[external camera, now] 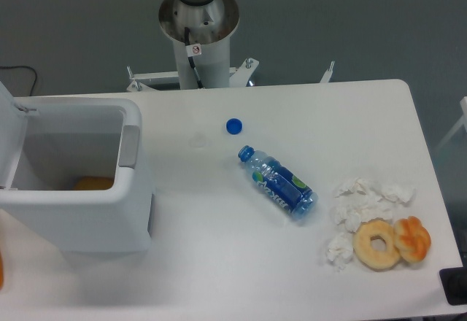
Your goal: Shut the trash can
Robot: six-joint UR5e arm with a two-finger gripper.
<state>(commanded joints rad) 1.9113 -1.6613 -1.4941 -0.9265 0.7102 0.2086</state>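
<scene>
The white trash can [87, 219] stands at the left of the table with its top open. Its lid [9, 135] is swung up at the far left edge of the view. A grey latch tab [129, 146] sits on the right rim. An orange object [93, 183] lies inside on the bottom. Only the arm's base column [198, 36] and a bit of its upper joint show at the top. The gripper is out of view.
A blue bottle cap [233, 125] lies near the table's middle. A blue-labelled plastic bottle [278, 183] lies on its side to the right of it. Crumpled tissues [365, 204], a doughnut [377, 244] and an orange pastry [413, 238] sit at the right front.
</scene>
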